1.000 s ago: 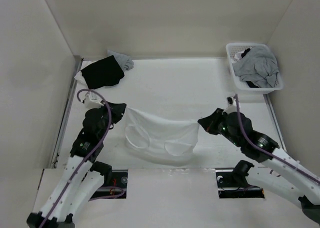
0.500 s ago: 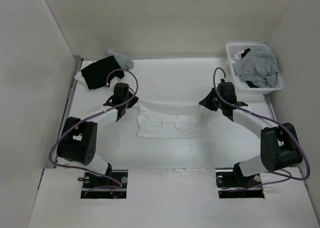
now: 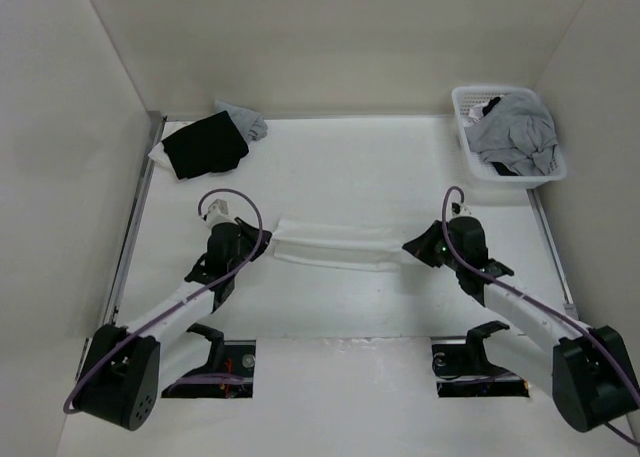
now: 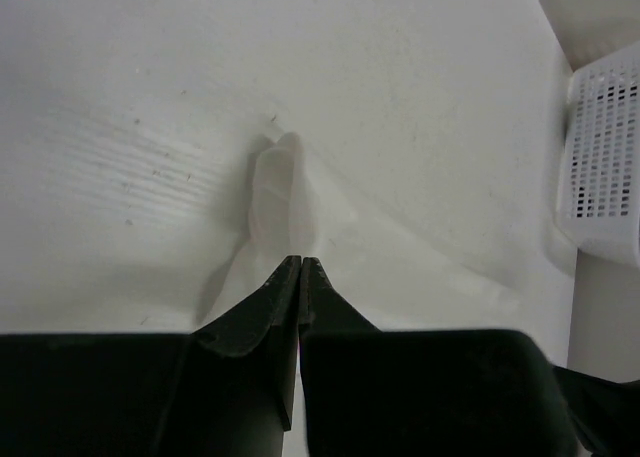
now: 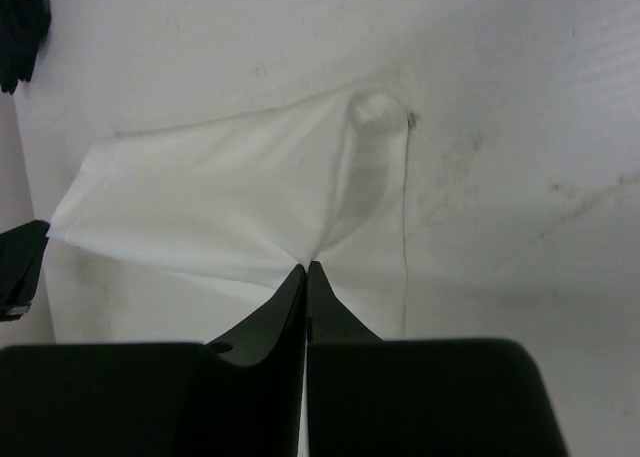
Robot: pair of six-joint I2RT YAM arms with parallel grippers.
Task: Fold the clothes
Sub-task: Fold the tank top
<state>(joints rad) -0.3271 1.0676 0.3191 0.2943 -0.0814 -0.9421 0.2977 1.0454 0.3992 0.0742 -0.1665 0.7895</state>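
Note:
The clothes [image 3: 335, 247] are a thin white garment, stretched into a narrow band across the middle of the table. At the band's left end my left gripper [image 3: 262, 245] is shut on the fabric; the left wrist view has the cloth [image 4: 285, 192] bunched at the closed fingertips [image 4: 301, 262]. My right gripper [image 3: 410, 247] is shut on the right end. From the right wrist camera the white fabric [image 5: 220, 192] fans out from the pinched point [image 5: 306, 267].
A black garment with grey cloth [image 3: 205, 142] lies at the back left corner. A white basket [image 3: 465, 102] holding grey clothing [image 3: 515, 132] stands at the back right, its wall also visible as a white basket [image 4: 605, 167]. Side walls close in the table.
Both arms swung the garment out toward the back, then drew it back toward the near side. It went from a hanging sheet to a folded, narrow band held taut between the grippers.

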